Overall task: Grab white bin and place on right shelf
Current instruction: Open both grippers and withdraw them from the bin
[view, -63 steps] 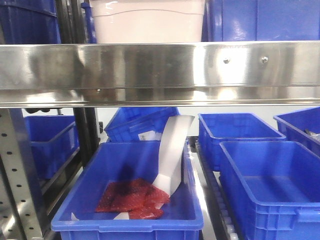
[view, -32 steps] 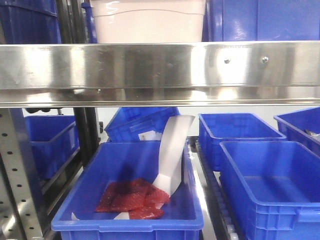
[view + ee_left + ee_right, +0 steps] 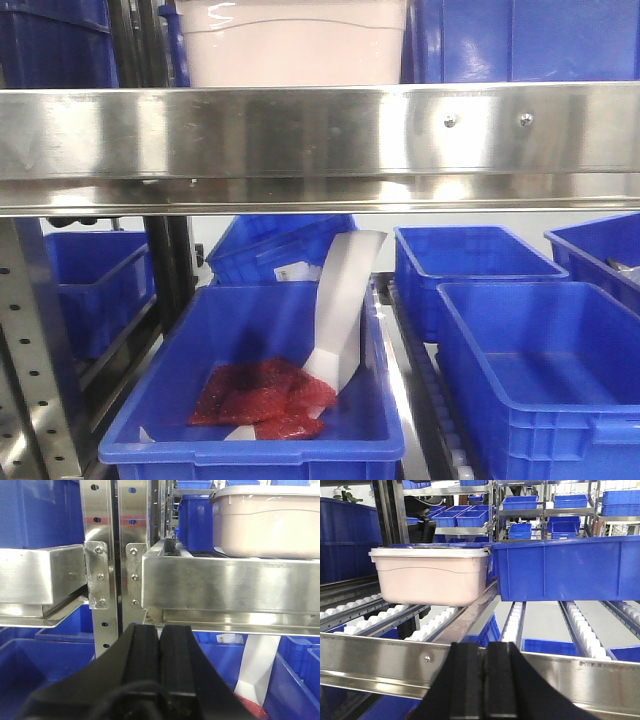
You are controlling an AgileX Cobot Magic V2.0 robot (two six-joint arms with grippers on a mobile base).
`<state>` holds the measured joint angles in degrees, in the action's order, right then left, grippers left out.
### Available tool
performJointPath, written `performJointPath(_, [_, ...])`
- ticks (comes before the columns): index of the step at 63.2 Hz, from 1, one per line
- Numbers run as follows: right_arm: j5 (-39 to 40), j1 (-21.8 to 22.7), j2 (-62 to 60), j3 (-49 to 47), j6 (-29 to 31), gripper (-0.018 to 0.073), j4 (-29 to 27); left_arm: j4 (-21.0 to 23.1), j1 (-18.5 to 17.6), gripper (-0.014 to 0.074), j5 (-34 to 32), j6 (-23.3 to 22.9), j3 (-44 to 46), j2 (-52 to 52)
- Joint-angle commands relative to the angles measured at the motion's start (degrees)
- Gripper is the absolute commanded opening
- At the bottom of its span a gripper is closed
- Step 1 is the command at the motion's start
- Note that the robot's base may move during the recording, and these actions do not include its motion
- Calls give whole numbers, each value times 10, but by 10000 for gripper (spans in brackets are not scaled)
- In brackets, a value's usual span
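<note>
The white bin (image 3: pixel 295 42) is a pale pinkish tub with a flat lid. It stands on the roller lane of the stainless shelf, behind the broad front rail (image 3: pixel 320 135) with two screws. In the right wrist view the white bin (image 3: pixel 430 575) sits left of a big blue crate (image 3: pixel 565 567). In the left wrist view the white bin (image 3: pixel 267 520) is at the upper right. My left gripper (image 3: pixel 160 627) is shut and empty, below the rail. My right gripper (image 3: pixel 486 647) is shut and empty, in front of the rail (image 3: pixel 385 665).
Perforated metal uprights (image 3: pixel 107 555) stand left of the bin's shelf. Below the rail are blue crates: one with red packets and a white card (image 3: pixel 260 390), and others to the right (image 3: pixel 530 370). White rollers (image 3: pixel 435 627) line the shelf lanes.
The front view has shifted slightly: the shelf rail and crates sit a few pixels further left. The bin stays where it was on the shelf.
</note>
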<state>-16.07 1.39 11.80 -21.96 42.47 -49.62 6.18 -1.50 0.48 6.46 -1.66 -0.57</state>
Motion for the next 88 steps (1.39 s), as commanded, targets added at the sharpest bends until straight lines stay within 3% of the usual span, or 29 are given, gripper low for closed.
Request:
performJointPath(1, [30, 4, 7, -16, 4, 68, -12, 5, -1, -118, -53, -4, 1, -7])
performJointPath(77, [52, 4, 7, -16, 4, 68, -11, 5, 0, -118, -53, -4, 1, -7])
performJointPath(82, [57, 4, 7, -16, 2, 68, 4, 5, 0, -118, -53, -4, 1, -7])
performJointPath(88, [61, 4, 7, -16, -44, 68, 59, 5, 0, -118, -53, -4, 1, -7])
